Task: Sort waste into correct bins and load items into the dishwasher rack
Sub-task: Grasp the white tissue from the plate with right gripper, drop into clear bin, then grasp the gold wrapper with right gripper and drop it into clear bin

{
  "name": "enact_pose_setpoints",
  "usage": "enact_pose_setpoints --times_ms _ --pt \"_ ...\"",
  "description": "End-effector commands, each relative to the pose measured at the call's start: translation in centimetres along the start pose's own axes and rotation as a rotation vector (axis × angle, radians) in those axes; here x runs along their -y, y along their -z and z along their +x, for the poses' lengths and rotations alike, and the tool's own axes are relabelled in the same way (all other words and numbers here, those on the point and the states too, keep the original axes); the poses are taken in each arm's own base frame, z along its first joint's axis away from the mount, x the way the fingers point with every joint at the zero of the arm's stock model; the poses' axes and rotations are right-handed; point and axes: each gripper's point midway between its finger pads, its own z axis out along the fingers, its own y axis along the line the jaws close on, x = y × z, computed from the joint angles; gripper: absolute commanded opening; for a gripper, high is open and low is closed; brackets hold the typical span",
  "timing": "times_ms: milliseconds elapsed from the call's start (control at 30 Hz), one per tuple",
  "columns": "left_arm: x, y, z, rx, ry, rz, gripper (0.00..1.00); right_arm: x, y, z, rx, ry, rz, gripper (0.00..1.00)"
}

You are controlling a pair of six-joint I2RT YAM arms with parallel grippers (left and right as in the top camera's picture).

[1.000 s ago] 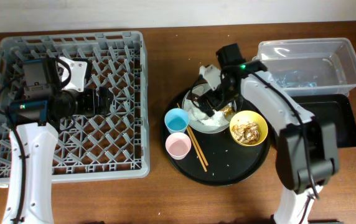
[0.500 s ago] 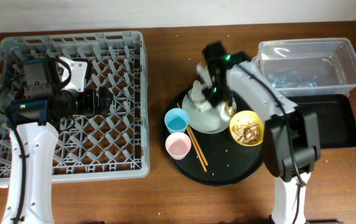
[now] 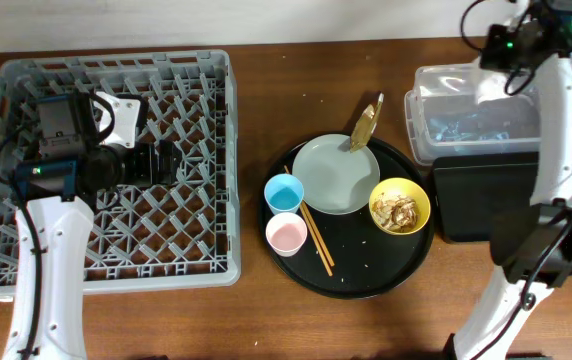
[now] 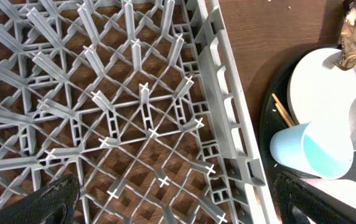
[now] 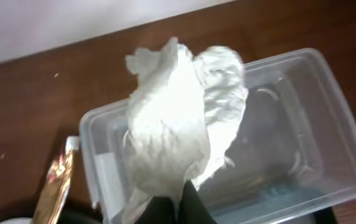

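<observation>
My right gripper (image 5: 181, 200) is shut on crumpled white tissue paper (image 5: 184, 118), which hangs over the left part of the clear tub (image 5: 302, 124). Overhead, the right gripper (image 3: 507, 55) is near the middle of the tub's (image 3: 556, 75) far edge. A gold foil wrapper (image 3: 366, 124) leans on the far rim of the grey-green plate (image 3: 334, 175). The yellow bowl (image 3: 399, 206) holds food scraps. A blue cup (image 3: 284, 192), pink cup (image 3: 286, 234) and chopsticks (image 3: 317, 238) lie beside the plate. My left gripper (image 4: 184, 205) hangs open over the dishwasher rack (image 4: 134, 112), holding nothing.
The dishes sit on a large round black tray (image 3: 356, 272). The shallow black rectangular tray (image 3: 491, 195) lies in front of the clear tub. The rack (image 3: 26, 230) fills the left side of the table. In the left wrist view its right wall (image 4: 228, 106) stands next to the blue cup (image 4: 312, 149).
My right gripper shut on the tissue at the plate, lifted it and swung right to over the clear tub. The plate now lies bare, with the wrapper on its rim. The left arm stayed still.
</observation>
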Motion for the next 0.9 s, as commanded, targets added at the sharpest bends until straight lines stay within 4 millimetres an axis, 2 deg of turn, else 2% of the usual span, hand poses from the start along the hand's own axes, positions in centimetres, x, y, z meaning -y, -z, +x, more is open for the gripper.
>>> enact_pose_setpoints --times_ms 0,33,133,167,233,267,300,333,367,433,467,533,567,667,733,800,867 --pt "0.0 0.3 -0.6 0.014 -0.017 -0.002 0.99 0.6 -2.5 0.8 -0.038 -0.023 0.009 0.86" --pt "0.0 0.3 -0.6 0.014 -0.017 -0.002 0.99 0.2 -3.1 1.1 -0.053 -0.022 -0.007 0.98" --pt "0.0 0.3 -0.6 0.013 -0.017 -0.002 0.99 -2.9 -2.3 0.5 -0.032 -0.02 -0.179 0.98" --pt "0.0 0.3 -0.6 0.013 -0.017 -0.002 0.99 -4.5 -2.0 0.7 -0.043 -0.015 -0.257 0.98" --pt "0.0 0.3 -0.5 0.009 -0.016 -0.001 0.99 -10.3 -1.2 2.2 -0.089 0.014 -0.354 0.99" --pt "0.0 0.3 -0.4 0.005 -0.015 -0.001 0.99 -13.3 -0.7 3.2 -0.112 0.039 -0.38 0.96" --pt "0.1 0.3 -0.3 0.003 -0.014 0.0 1.0 -15.4 -0.5 3.9 -0.121 0.051 -0.375 0.92" --pt "0.1 0.3 -0.3 0.003 -0.014 0.0 0.99 -17.7 -0.7 5.2 -0.128 0.065 -0.28 0.87" --pt "0.1 0.3 -0.3 0.003 -0.014 0.0 0.99 -18.6 -1.3 7.4 -0.155 0.047 -0.121 0.79" --pt "0.1 0.3 -0.3 0.002 -0.013 0.0 0.99 -20.6 -3.1 11.6 -0.25 0.083 -0.037 0.68" --pt "0.1 0.3 -0.2 -0.001 -0.013 0.001 0.99 -21.3 -4.6 14.0 -0.32 0.091 -0.008 0.59" --pt "0.1 0.3 0.0 -0.007 -0.01 0.002 0.99 -20.9 -7.2 18.3 -0.465 0.09 0.067 0.5" --pt "0.1 0.3 0.0 -0.009 -0.01 0.002 0.99 -20.6 -7.8 19.1 -0.494 0.095 0.085 0.47" --pt "0.1 0.3 0.0 -0.01 -0.009 0.002 1.0 -20.1 -8.8 20.2 -0.525 0.106 0.116 0.4" --pt "0.1 0.3 0.0 -0.011 -0.01 0.002 0.99 -19.3 -9.5 20.5 -0.522 0.12 0.158 0.4" --pt "0.1 0.3 0.0 -0.011 -0.01 0.002 0.99 -19.3 -11.3 21.6 -0.514 0.119 0.157 0.4" --pt "0.1 0.3 0.0 -0.011 -0.01 0.002 0.99 -19.5 -12.5 21.4 -0.483 0.107 0.141 0.41"
